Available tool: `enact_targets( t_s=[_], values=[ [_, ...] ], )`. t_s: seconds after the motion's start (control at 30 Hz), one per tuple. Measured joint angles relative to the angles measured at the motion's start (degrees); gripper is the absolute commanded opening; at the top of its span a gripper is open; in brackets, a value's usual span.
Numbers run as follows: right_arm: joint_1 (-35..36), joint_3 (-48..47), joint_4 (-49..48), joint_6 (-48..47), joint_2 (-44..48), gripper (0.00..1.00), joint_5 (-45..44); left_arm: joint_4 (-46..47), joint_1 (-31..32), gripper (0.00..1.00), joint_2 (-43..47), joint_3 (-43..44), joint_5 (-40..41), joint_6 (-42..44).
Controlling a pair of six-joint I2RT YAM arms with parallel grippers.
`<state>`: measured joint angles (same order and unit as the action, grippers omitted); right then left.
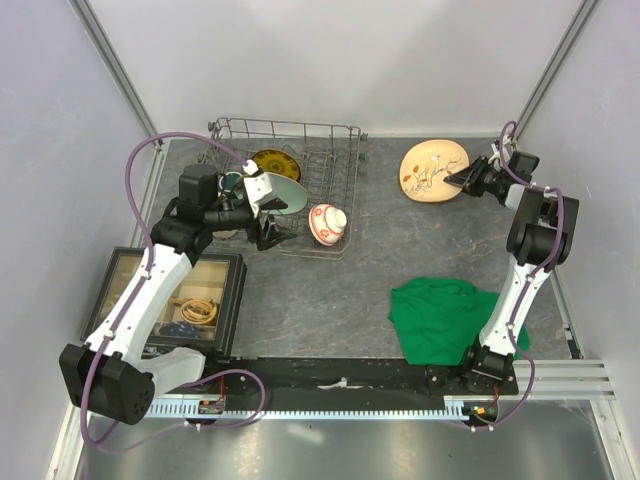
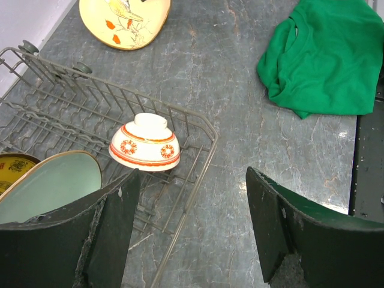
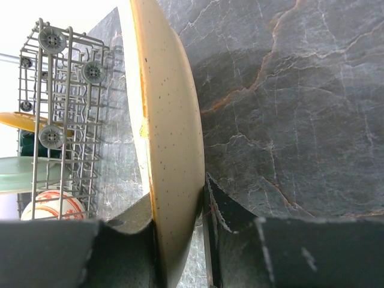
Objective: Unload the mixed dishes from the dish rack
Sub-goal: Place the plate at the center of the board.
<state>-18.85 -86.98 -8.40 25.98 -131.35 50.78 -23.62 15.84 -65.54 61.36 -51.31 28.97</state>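
The right arm stretches to the far right of the grey stone counter [image 1: 330, 300], its hand [image 1: 462, 180] clamped on the rim of the cream flower-painted plate [image 1: 433, 170], well apart from the grey wire dish rack [image 1: 335, 175]. The left arm bends over the rack, its hand [image 2: 193, 173] spread wide and grasping nothing, just beside the upturned red-and-white bowl [image 2: 146, 144]. A pale mint-green plate [image 2: 51, 183] and a yellow-patterned plate [image 1: 272, 163] stand in the rack.

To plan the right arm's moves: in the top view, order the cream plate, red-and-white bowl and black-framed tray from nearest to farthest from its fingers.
1. cream plate: held in the fingers, far right.
2. red-and-white bowl: in the dish rack.
3. black-framed tray: near left.
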Motion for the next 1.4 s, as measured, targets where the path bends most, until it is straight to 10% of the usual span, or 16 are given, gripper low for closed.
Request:
enact_targets(
  t_s=[0.83, 1.4],
  values=[
    [0.2, -1.5, 6.0, -7.4, -0.7, 0.66, -0.3, 0.2, 0.0, 0.77, 0.1, -1.0, 0.1, 0.7],
    [0.4, -7.0, 18.4, -17.1, 0.2, 0.73, -5.7, -0.1, 0.0, 0.77, 1.1, -2.7, 0.3, 2.3]
  ],
)
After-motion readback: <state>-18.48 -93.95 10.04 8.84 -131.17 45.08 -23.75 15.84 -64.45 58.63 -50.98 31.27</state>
